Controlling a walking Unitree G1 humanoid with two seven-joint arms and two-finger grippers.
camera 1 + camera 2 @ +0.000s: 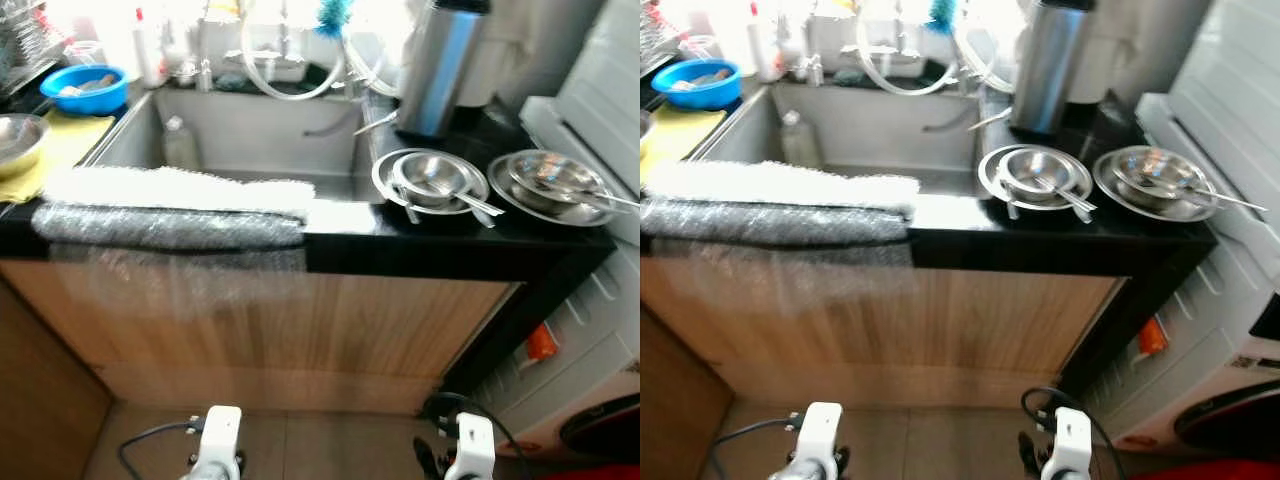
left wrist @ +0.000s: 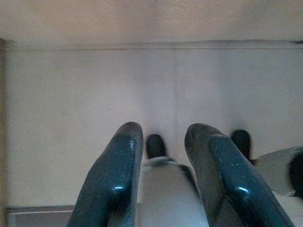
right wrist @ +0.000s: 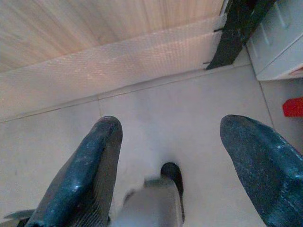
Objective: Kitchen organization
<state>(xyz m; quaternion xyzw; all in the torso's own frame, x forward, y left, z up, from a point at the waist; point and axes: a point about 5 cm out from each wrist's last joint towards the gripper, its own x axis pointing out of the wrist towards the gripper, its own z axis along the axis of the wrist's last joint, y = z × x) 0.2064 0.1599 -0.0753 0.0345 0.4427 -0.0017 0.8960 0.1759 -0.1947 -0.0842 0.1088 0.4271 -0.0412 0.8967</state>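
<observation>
Both arms are moving by the floor, left claw [image 2: 163,179] narrowly parted, right claw [image 3: 173,165] wide, both empty; the 2 dish stacks [image 1: 430,182] sit on the table [image 1: 440,245] well above, so raise the right claw first.

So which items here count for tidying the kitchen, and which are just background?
For the job:
steel plates and bowls
spoons
blue bowl
steel flask
bottle in the sink

Just about:
bubble wrap on the counter edge
yellow cloth
cabinet front
</observation>
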